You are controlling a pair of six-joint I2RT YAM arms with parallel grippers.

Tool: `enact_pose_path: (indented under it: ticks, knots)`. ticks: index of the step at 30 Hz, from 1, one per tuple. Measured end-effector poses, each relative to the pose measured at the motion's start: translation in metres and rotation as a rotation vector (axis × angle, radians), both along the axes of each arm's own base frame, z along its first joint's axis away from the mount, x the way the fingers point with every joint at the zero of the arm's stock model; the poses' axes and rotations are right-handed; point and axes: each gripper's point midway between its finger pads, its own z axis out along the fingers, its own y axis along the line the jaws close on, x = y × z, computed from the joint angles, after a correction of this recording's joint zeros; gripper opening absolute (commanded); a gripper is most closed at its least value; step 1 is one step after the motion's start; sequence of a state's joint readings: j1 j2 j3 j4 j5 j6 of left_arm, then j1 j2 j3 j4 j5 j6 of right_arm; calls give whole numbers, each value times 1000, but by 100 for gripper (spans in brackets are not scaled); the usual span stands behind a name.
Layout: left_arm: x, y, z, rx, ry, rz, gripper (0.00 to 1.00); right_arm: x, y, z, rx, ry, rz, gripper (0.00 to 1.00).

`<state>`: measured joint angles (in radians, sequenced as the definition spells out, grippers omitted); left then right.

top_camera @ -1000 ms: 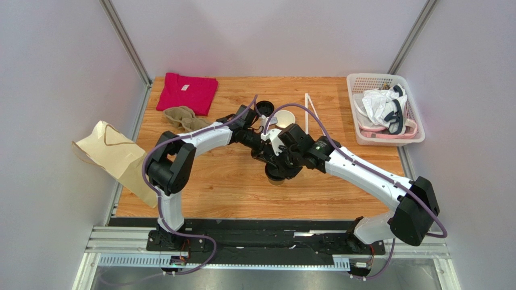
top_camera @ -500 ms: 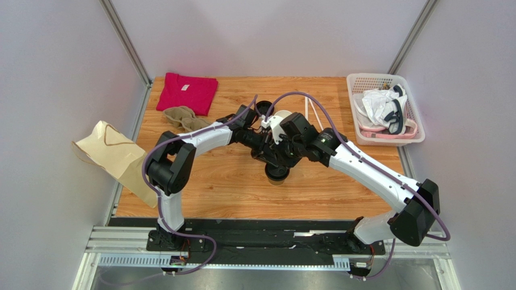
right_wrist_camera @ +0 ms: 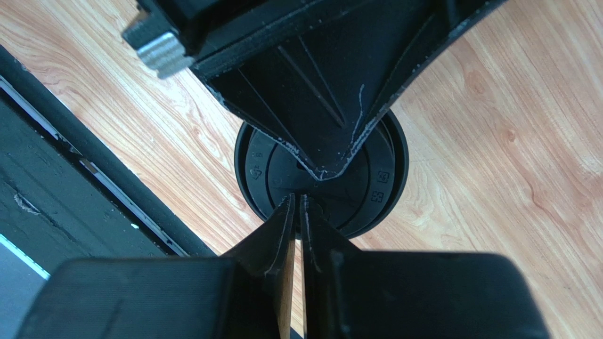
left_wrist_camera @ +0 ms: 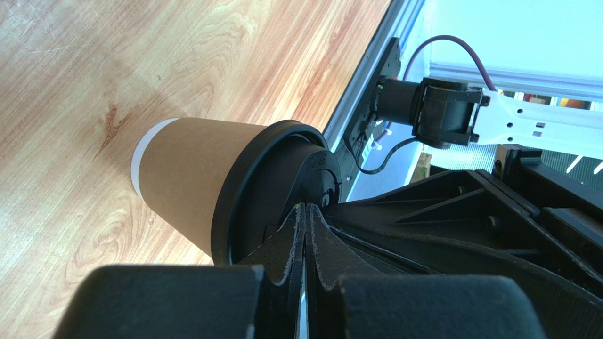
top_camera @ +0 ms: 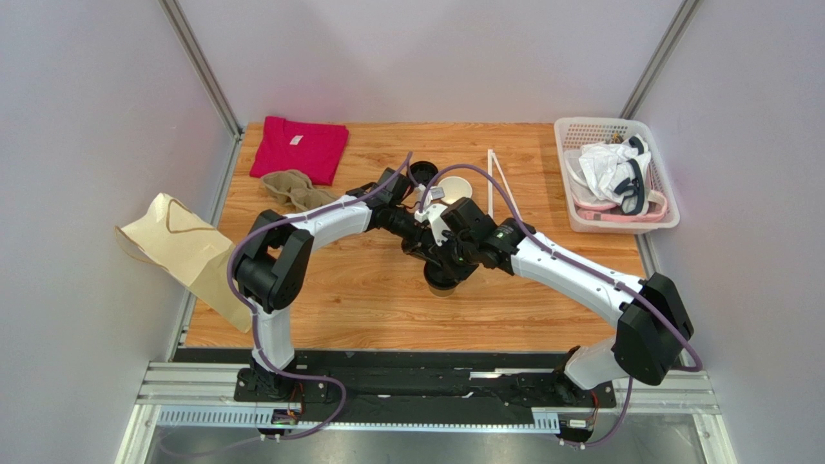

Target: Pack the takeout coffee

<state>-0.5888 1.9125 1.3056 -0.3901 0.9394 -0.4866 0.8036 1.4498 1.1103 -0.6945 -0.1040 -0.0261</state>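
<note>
status: takeout coffee (left_wrist_camera: 187,176) is lidded and standing about mid-bench, in front of both arms. not packed yet. the paper bag (top_camera: 184,253) sits at the left edge of the bench (top_camera: 368,300), partly past it, well apart from the cup.

left hand (left_wrist_camera: 306,212): fingers together, nothing between them, tips on top of the black lid (right_wrist_camera: 258,169) near its centre. right hand (right_wrist_camera: 296,205): fingers together bar a thin slit, nothing clamped, tips near the lid's centre. in the right wrist view the two hands meet almost tip to tip over the lid. i read this as pressing the lid home, not a grasp.

my count: lid on = done or nearly. left to do: grip the cup, carry it left, get it into the bag upright.

what i can't see:
- top view: the cup is almost all under the two hands, only a bit of the black lid and a tan band of the cup show.
- whether the lid is seated all round. left wrist view shows the rim down on the near side; the far side is behind the hand.
- whether the tips press or only touch the lid.
- bag mouth: can't tell if it is open or which way it faces.
- the second cup (top_camera: 456,186) with the white inside and the loose lid (top_camera: 422,174) sit just behind the arms, partly covered by them and the cable. not the ones i'm after.
</note>
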Motion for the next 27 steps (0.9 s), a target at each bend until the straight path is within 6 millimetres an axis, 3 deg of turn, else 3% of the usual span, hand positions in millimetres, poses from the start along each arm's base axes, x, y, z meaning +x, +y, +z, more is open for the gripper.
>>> enact_pose_path:
  ticks: [5,12,16,21,27]
  knots:
    - [0,0,0,0,0,0,4,-6,-4,8,-19,28,11,11]
    - [0,0,0,0,0,0,4,-9,-2,52,35,-6,20,12]
    - [0,0,0,0,0,0,4,-12,-6,59,43,-14,20,12]
    - [0,0,0,0,0,0,4,-19,-13,28,-2,29,19,11]
    - [0,0,0,0,0,0,4,-30,-29,-38,-108,110,14,11]
